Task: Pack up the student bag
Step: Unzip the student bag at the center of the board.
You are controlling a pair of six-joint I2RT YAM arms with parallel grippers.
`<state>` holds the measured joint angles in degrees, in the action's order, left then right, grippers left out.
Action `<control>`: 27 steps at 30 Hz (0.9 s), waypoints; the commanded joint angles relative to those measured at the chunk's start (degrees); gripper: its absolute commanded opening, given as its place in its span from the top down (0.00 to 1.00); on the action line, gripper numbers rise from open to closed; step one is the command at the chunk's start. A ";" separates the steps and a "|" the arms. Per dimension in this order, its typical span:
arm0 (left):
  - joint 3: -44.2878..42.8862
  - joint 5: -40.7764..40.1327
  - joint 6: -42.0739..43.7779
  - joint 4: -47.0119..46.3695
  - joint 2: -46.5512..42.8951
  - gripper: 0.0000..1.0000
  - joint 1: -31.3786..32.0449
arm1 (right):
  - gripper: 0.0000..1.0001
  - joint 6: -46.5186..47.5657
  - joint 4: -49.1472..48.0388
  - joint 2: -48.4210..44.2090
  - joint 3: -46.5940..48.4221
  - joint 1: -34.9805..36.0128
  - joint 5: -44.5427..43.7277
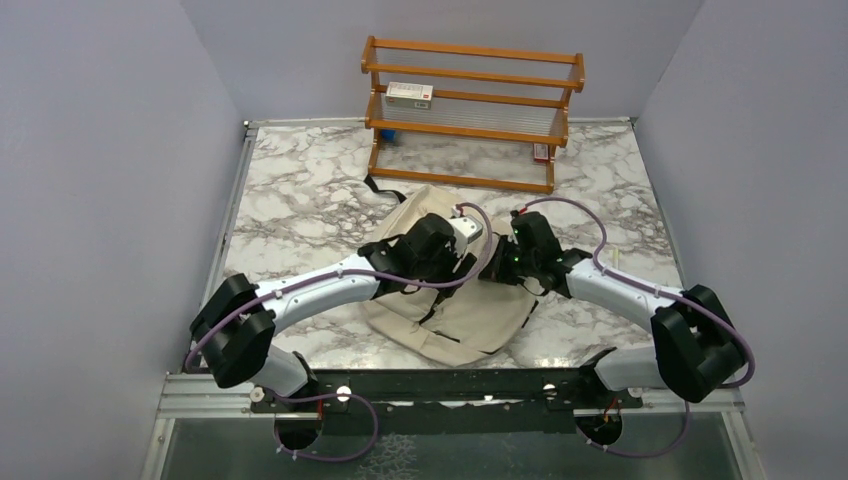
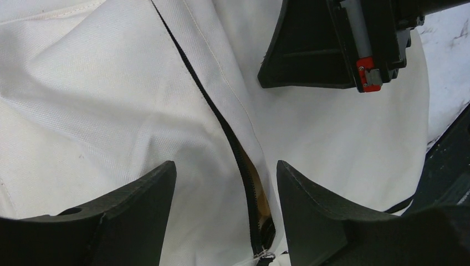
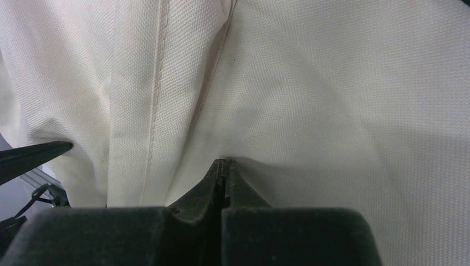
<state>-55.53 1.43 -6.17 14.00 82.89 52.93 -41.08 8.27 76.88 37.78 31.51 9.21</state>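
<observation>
The student bag, a cream canvas backpack, lies flat on the marble table between my two arms. Its black zipper runs down the canvas and gapes slightly near the metal pull. My left gripper hovers open just above the bag, its fingers on either side of the zipper line. My right gripper is shut, its tips pinching a small pucker of the bag's canvas. In the top view both grippers meet over the bag's upper middle. The right gripper also shows in the left wrist view.
A wooden rack stands at the back of the table, with a small white box on its upper shelf and a small item at its right end. A black strap pokes out behind the bag. Grey walls close in both sides.
</observation>
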 commanded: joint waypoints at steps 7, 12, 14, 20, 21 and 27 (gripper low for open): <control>-2.31 -11.83 3.65 5.05 0.43 0.33 2.66 | 0.99 0.14 -0.29 -1.90 -0.43 0.22 -1.52; -0.21 -13.73 3.28 5.11 -1.97 0.33 2.62 | 1.00 0.13 -0.82 -1.72 -0.52 0.22 -0.89; 0.35 -13.00 3.26 5.16 -1.92 0.34 2.68 | 1.00 0.12 -0.99 -1.59 -0.63 0.22 -0.76; 1.65 -12.02 2.30 5.23 -2.26 0.37 2.66 | 1.00 0.17 -0.72 -1.88 -0.63 0.22 -0.53; 1.91 -12.12 2.35 5.19 -2.56 0.37 2.68 | 0.99 0.13 -0.67 -1.90 -0.62 0.22 -0.54; 1.65 -9.94 2.40 5.18 -2.54 0.36 2.82 | 0.99 0.12 -0.88 -1.70 -0.71 0.22 -0.19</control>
<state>-54.04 -9.06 -3.60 18.79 81.93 55.53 -41.06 8.21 76.14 37.63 31.51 9.13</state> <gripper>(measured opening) 0.627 0.014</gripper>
